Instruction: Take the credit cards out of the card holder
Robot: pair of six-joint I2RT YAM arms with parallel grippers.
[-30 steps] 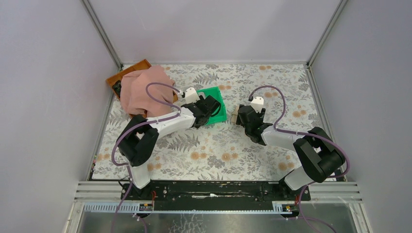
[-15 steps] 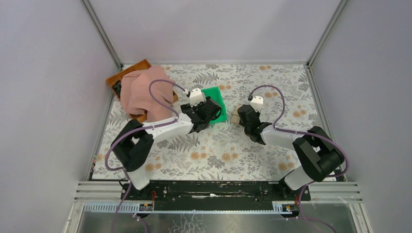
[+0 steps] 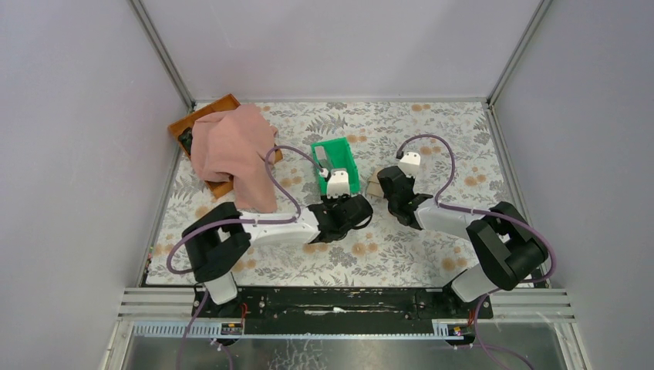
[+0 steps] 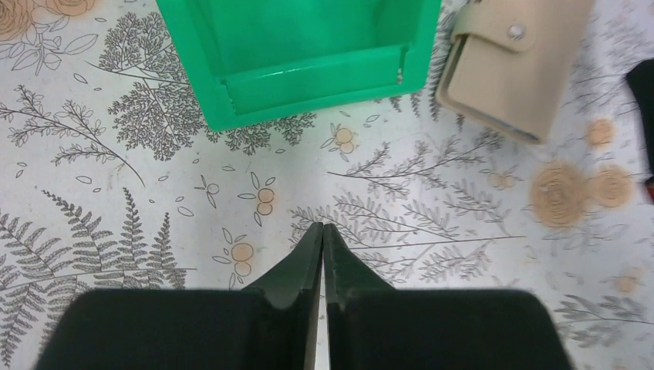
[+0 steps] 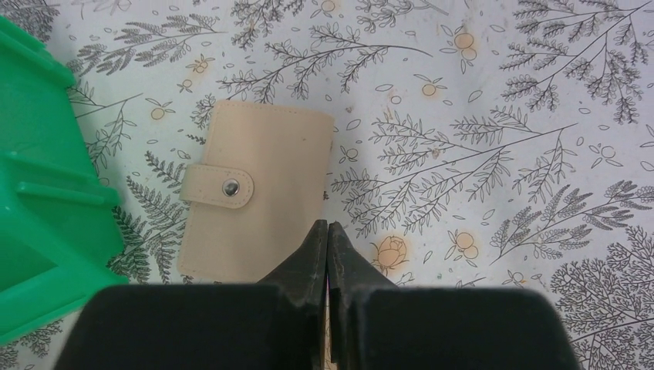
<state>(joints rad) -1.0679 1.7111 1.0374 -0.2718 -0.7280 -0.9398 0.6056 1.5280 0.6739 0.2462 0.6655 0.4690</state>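
Note:
The card holder [image 5: 254, 193] is a tan folding wallet, closed by a snap strap, lying flat on the floral table. It also shows in the left wrist view [image 4: 509, 69] and, small, from above [image 3: 373, 185]. The credit cards are hidden. My right gripper [image 5: 328, 225] is shut and empty, its tips over the holder's near right edge; from above the right gripper [image 3: 385, 193] sits just right of the holder. My left gripper [image 4: 322, 227] is shut on nothing, over bare table short of the holder; from above the left gripper [image 3: 356, 210] is below the bin.
A green plastic bin [image 3: 335, 158] stands just left of the card holder, seen also by the left wrist [image 4: 308, 73] and the right wrist [image 5: 46, 208]. A pink cloth [image 3: 227, 146] drapes over a brown tray [image 3: 208, 114] at the far left. Grey walls enclose the table.
My left arm swung from over the green bin toward the near middle of the table and its jaws closed. My right gripper closed while staying beside the card holder.

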